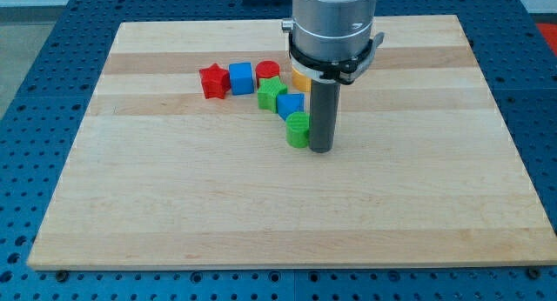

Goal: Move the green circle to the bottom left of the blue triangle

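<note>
The arm comes straight down from the view's top, its pale grey body ending in a dark upright rod that has no jaws and holds nothing; my tip (321, 150) rests on the wooden board (174, 205), touching or just beside the right side of the green circle (298, 129). Going from the view's left, a red star-like block (212, 81) sits touching a blue cube (241, 77), then a red cylinder (267, 72), with a green star-shaped block (271, 94) just below it. The blue triangle (290, 104) follows diagonally down to the right, and the green circle lies against its lower right edge. An orange block (300, 80), its shape unclear, is half hidden behind the rod. Blue perforated table (43, 92) surrounds the board.
</note>
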Tool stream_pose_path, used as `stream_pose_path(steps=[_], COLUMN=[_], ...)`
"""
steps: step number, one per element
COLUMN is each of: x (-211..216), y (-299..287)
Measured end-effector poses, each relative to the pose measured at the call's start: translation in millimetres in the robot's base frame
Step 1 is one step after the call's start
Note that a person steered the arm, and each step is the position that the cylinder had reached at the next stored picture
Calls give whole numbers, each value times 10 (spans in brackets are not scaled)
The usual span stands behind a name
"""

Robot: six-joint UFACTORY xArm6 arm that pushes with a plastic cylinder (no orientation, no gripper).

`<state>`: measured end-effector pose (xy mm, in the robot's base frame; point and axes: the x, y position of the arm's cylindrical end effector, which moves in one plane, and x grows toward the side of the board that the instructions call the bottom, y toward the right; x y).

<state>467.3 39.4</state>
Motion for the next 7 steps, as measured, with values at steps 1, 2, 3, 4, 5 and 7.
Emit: stream_pose_path(steps=[1,2,3,4,5,7], x=[-36,-132,-167,-320,-476,-18], y=[49,372,423,488,426,-548])
